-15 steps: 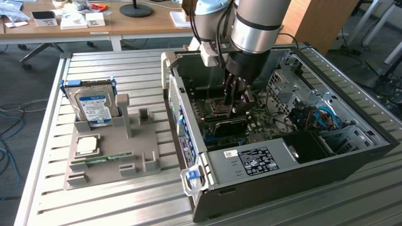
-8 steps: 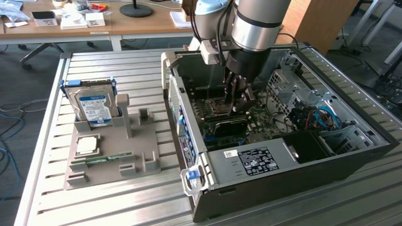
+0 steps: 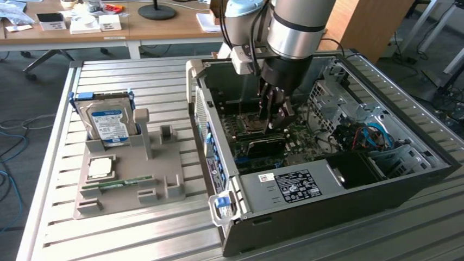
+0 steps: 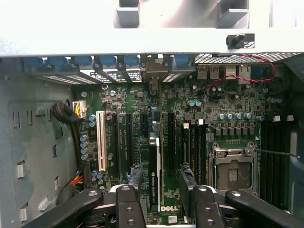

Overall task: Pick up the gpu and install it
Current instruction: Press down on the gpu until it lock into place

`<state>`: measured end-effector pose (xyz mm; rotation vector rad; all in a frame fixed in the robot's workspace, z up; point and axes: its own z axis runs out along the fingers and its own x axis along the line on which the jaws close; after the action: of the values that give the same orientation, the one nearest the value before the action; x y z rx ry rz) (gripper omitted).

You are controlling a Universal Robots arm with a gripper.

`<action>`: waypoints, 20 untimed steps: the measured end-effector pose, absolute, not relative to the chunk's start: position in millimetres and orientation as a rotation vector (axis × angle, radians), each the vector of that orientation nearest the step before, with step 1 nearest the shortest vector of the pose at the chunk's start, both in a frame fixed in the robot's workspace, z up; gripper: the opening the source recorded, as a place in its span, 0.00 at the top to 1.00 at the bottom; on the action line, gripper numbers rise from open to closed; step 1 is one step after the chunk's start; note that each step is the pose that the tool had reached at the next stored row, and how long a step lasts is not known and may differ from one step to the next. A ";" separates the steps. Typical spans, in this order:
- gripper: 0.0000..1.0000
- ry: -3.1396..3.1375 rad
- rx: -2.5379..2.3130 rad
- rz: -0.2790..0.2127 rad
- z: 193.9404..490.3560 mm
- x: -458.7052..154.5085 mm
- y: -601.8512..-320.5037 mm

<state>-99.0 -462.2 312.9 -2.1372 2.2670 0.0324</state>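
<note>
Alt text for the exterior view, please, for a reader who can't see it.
The robot arm's open gripper reaches down into an open computer case, just above the gpu standing on the motherboard. At the exterior view's left, a grey tray holds a hard drive.

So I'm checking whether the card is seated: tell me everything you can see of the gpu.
The gpu is a thin dark card standing on edge in a motherboard slot inside the open case, its narrow top edge bearing small print. The open gripper hangs just above, fingers either side without clamping it. In the exterior view it lies dark below the gripper.
</note>
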 end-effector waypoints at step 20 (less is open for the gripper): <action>0.89 2.267 -2.137 0.032 312.9 -99.0 -462.2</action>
<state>-99.0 -462.2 312.9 -2.1372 2.2670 0.0324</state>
